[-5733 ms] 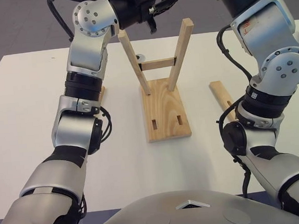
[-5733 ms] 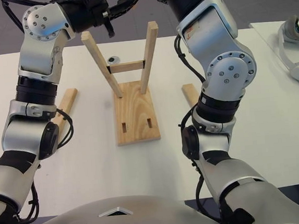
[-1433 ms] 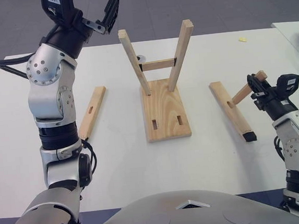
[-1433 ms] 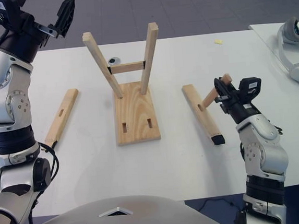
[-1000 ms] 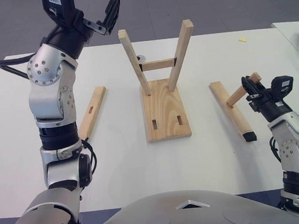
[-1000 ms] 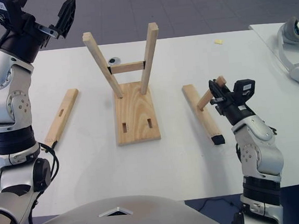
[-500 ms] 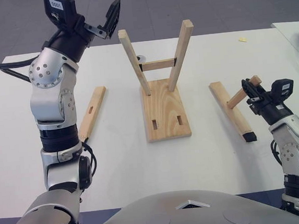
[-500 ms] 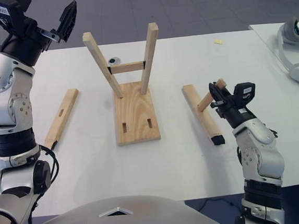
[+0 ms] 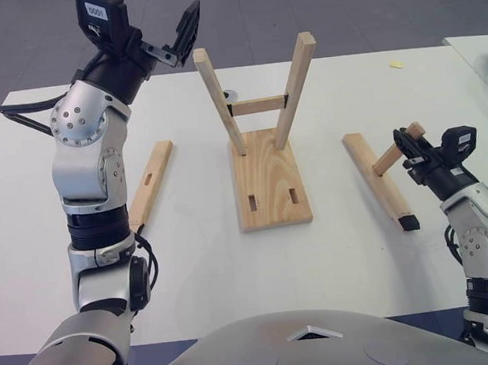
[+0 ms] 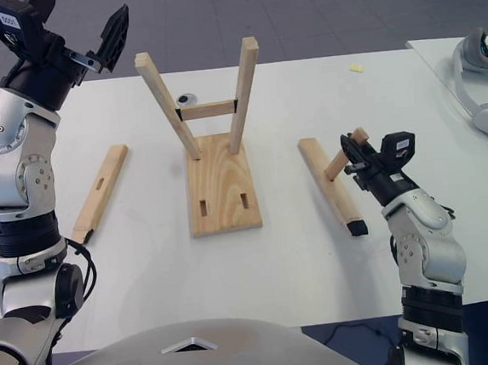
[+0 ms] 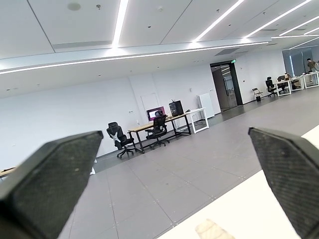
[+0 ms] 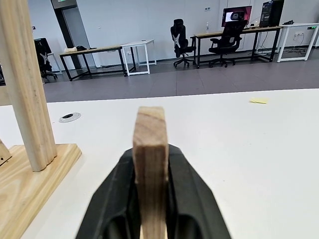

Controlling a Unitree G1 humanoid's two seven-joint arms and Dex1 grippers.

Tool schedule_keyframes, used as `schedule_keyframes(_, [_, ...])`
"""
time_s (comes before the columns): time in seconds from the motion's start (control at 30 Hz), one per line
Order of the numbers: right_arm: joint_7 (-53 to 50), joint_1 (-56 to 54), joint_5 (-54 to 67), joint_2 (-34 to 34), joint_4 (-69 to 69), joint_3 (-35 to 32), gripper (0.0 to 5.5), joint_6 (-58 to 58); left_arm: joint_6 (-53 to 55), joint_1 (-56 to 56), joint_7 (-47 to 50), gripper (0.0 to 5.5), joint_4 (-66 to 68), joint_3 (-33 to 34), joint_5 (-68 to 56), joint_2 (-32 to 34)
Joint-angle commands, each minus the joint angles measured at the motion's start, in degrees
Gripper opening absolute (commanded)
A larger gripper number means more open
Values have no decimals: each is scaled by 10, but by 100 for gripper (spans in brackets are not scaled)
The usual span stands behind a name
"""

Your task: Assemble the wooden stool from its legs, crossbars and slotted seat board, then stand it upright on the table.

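Note:
The slotted seat board [image 9: 270, 184] lies flat mid-table. Two legs [image 9: 217, 99] [image 9: 296, 88] stand in its far slots, joined by a crossbar [image 9: 259, 105]; the two near slots are empty. One loose leg [image 9: 150, 184] lies to its left, another [image 9: 379, 179] to its right. My right gripper [image 9: 409, 153] is shut on a short crossbar [image 12: 149, 129], whose lower end [image 9: 381, 164] points at the right loose leg; whether it touches is unclear. My left gripper [image 11: 159, 174] is open and empty, raised high beyond the table's far left, its fingers [image 9: 188, 21] wide apart.
A small round metal cap [image 9: 231, 94] sits behind the standing legs. A yellow scrap [image 9: 397, 64] lies at the far right of the white table [image 9: 41, 209]. A white headset [image 10: 482, 51] rests on a neighbouring table to the right.
Both arms have left their high spot over the standing legs. Over the last second my right gripper drew the crossbar slightly closer to the right loose leg; my left arm leaned a little right.

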Motion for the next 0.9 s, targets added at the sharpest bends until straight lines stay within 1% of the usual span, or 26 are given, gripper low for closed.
schedule_keyframes(0.03, [-19, 24, -28, 22, -13, 23, 42, -16, 5, 4, 6, 540, -6, -1, 0, 1])
schedule_keyframes(0.1, [-29, 47, -75, 34, -7, 54, 42, -56, 4, 2, 6, 540, -4, -2, 0, 1])
schedule_keyframes(0.17, [-44, 63, -102, 51, 6, 68, 42, -82, 3, 1, 5, 540, -2, -4, 0, 0])
schedule_keyframes(0.3, [-74, 76, -109, 82, 39, 59, 42, -118, 4, 0, 5, 540, -1, -5, -1, 1])
schedule_keyframes(0.4, [-80, 69, -98, 82, 53, 47, 42, -112, 3, 0, 6, 540, 0, -5, 0, 1])
schedule_keyframes(0.5, [-88, 64, -92, 73, 54, 49, 42, -67, 3, 2, 8, 540, -3, -5, 0, 0])
schedule_keyframes(0.63, [-77, 68, -98, 62, 39, 73, 42, -44, 2, 7, 11, 540, -6, -4, 0, -3])
schedule_keyframes(0.67, [-74, 67, -91, 62, 35, 75, 71, -36, 2, 8, 12, 540, -7, -4, 0, -4])
schedule_keyframes(0.7, [-68, 65, -86, 59, 32, 79, 88, -29, 1, 10, 13, 540, -8, -5, 1, -5])
schedule_keyframes(0.73, [-68, 63, -82, 59, 29, 80, 91, -23, 1, 12, 14, 540, -9, -6, 1, -6])
schedule_keyframes(0.77, [-68, 61, -80, 59, 27, 79, 114, -17, 0, 13, 14, 540, -9, -6, 1, -7])
schedule_keyframes(0.9, [-70, 60, -83, 62, 27, 73, 174, -13, -1, 14, 14, 540, -8, -6, 0, -8])
